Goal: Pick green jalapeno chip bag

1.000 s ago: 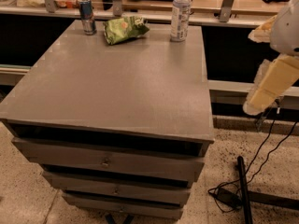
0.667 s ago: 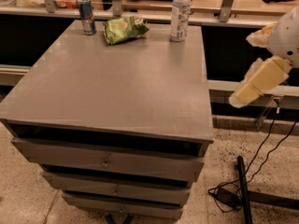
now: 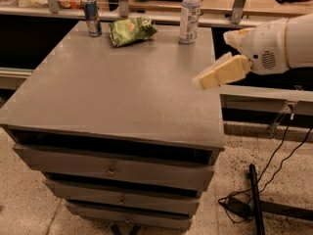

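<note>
The green jalapeno chip bag (image 3: 131,30) lies wrinkled on the far part of the grey cabinet top (image 3: 107,92), between a slim blue-silver can (image 3: 91,16) and a clear water bottle (image 3: 190,14). My gripper (image 3: 213,58) hangs over the right edge of the top, well to the right of the bag and nearer the camera. Its two cream fingers (image 3: 222,72) are spread apart and hold nothing. The white arm (image 3: 279,43) comes in from the right.
The cabinet has several drawers (image 3: 112,170) in front. A counter with metal posts (image 3: 239,4) runs behind it. Black cables and a black bar (image 3: 254,199) lie on the speckled floor at the right.
My gripper has swung left, from beside the cabinet's right edge to over its right side, closer to the bag. The bag, can and bottle have not moved.
</note>
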You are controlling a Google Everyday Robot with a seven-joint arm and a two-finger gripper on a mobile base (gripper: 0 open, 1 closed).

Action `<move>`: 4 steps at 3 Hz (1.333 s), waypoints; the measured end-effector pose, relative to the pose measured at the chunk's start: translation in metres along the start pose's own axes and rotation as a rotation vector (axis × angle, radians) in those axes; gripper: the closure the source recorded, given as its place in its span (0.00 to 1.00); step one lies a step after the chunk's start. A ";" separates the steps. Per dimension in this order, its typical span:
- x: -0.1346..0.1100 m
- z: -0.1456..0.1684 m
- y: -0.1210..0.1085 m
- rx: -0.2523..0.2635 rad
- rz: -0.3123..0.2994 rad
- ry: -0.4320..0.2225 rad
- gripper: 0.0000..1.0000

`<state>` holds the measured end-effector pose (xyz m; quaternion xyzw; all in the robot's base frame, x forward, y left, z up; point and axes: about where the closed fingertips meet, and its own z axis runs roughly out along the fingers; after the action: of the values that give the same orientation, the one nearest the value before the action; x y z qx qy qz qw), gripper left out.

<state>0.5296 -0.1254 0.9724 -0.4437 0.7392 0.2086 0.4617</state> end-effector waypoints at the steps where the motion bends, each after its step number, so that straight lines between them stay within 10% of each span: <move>1: -0.027 0.007 -0.009 0.048 0.015 -0.086 0.00; 4: 0.003 0.051 -0.002 0.146 0.089 -0.140 0.00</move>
<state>0.5560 -0.0909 0.9448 -0.3599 0.7373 0.2050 0.5337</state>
